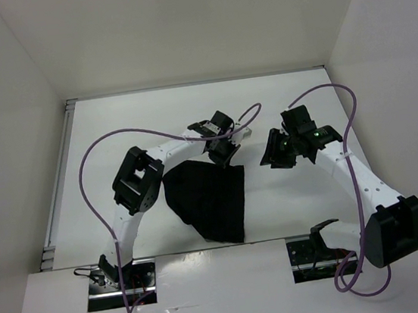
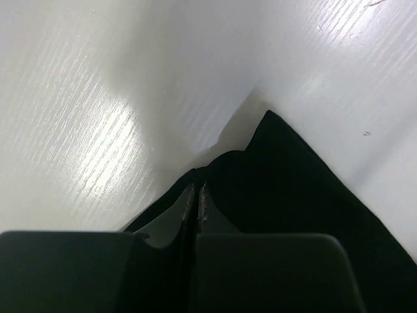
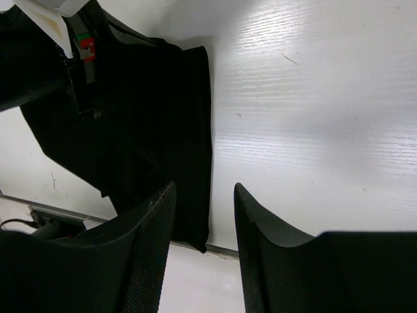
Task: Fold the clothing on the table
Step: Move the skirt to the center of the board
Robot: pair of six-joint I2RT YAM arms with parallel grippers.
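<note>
The black clothing [image 1: 210,198] lies on the white table [image 1: 151,118] as a rough triangle, its wide edge toward the back and its point toward the near edge. My left gripper [image 1: 224,154] is at the garment's far edge. In the left wrist view the left gripper [image 2: 197,189] is shut, with a pinch of the clothing [image 2: 293,182] gathered at its tips. My right gripper [image 1: 274,154] hovers to the right of the garment, apart from it. In the right wrist view the right gripper [image 3: 204,186] stands open and empty, with the clothing [image 3: 150,117] off to its left.
White walls [image 1: 25,148] border the table on three sides. Purple cables [image 1: 89,171] loop over both arms. The table's near edge [image 3: 221,250] runs below the garment's tip. The left arm [image 3: 58,39] shows at the top left of the right wrist view.
</note>
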